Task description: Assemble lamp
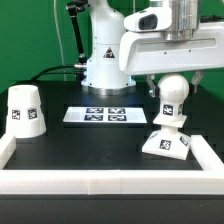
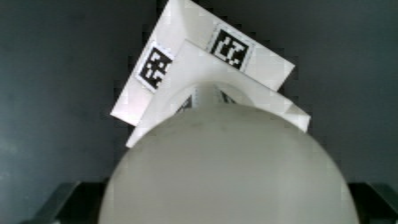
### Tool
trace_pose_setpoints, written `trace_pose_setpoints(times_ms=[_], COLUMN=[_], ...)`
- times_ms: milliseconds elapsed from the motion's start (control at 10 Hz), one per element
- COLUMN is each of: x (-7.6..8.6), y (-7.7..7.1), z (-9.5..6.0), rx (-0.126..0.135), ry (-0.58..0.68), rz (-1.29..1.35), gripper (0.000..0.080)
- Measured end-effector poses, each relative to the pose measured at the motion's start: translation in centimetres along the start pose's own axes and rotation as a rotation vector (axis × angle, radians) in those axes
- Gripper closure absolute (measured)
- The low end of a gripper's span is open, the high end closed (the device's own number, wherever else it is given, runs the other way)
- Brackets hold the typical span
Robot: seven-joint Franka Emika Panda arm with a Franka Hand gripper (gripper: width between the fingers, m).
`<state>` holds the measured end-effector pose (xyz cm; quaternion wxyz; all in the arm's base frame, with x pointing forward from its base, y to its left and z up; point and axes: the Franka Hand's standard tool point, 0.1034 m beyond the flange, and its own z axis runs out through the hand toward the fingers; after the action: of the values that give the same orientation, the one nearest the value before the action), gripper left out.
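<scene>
The bulb (image 1: 172, 96) stands upright on its stem in the square base (image 1: 165, 142), and this pair sits on the black counter (image 1: 90, 145) toward the exterior view's right, close to the white rail (image 1: 110, 183) that borders the counter. The gripper (image 1: 171, 76) hangs directly over the bulb, its jaws coming down around the rounded top. In the wrist view the bulb (image 2: 222, 165) fills most of the picture with the tagged base (image 2: 187, 65) beyond it, and the jaws are clenched on the bulb.

The shade (image 1: 25, 110) stands mouth down well apart from the base, on the far side of the counter toward the exterior view's left. The marker board (image 1: 103, 114) lies flat between the shade and the base, a little farther back.

By the look of it, all three parts are light, stiff plastic with smooth, fairly slippery faces. The bulb's round head offers little flat surface, so a grip across its widest part seems safest. The shade tapers, so a pinch across its narrower closed end would likely slip least. It probably goes over the bulb next.
</scene>
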<state>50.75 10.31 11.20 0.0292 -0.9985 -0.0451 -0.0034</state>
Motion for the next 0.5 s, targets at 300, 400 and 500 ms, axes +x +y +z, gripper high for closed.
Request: trace_pose_setpoints(times_ms=[300,400,500], x=[0.01,-0.02,-0.03], y=[0.23,0.26,0.27], z=[-0.11,-0.13,-0.14], rx=[-0.001,-0.002,-0.002], ry=[0.000,-0.002,-0.002], rz=[0.170,0.233,0.274], gripper=[0.0220,0.0220,0.0220])
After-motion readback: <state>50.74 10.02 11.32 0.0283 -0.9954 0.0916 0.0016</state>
